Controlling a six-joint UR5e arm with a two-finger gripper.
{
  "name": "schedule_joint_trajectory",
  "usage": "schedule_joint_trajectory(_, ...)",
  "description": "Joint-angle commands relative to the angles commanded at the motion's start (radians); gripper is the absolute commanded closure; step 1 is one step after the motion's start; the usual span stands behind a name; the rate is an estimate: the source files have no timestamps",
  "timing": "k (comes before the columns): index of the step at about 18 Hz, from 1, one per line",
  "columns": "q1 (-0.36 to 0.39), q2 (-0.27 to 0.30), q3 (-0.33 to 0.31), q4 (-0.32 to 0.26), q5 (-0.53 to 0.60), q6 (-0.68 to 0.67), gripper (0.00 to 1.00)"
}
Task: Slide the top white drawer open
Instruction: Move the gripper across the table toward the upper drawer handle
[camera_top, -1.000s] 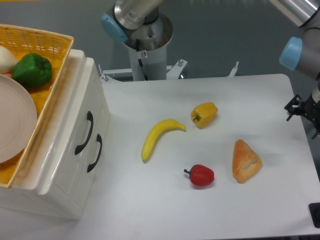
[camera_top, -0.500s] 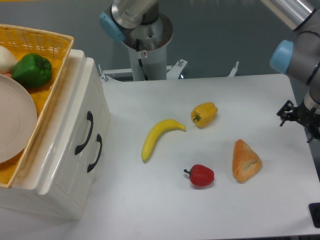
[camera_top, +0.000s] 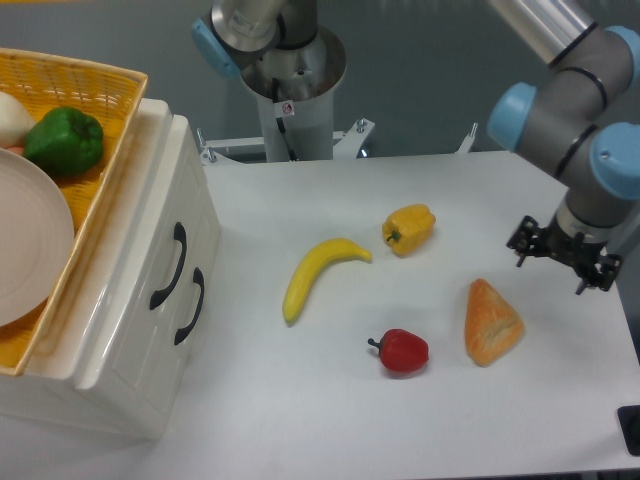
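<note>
One gripper (camera_top: 560, 255) (far right), well apart from top white drawer (camera_top: 165, 262).

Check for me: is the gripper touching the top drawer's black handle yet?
Apart. The camera view shows the gripper over the right side of the table, near the bread, with the banana and bare tabletop between it and the top white drawer.

Top white drawer (camera_top: 150, 250) closed at left; gripper (camera_top: 560, 255) at far right, above the table (camera_top: 300, 400)
</note>
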Motion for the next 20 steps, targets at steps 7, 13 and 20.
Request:
schedule_joint_trajectory(7,-0.081,0.115,-0.097,-0.002,-0.044,-0.258,0.00)
schedule_joint_trajectory(13,-0.152,0.152,-0.100,-0.037,-0.098,-0.445,0.00)
schedule_joint_trajectory(20,-0.247,0.169,-0.085,-0.172,-0.110,-0.540,0.00)
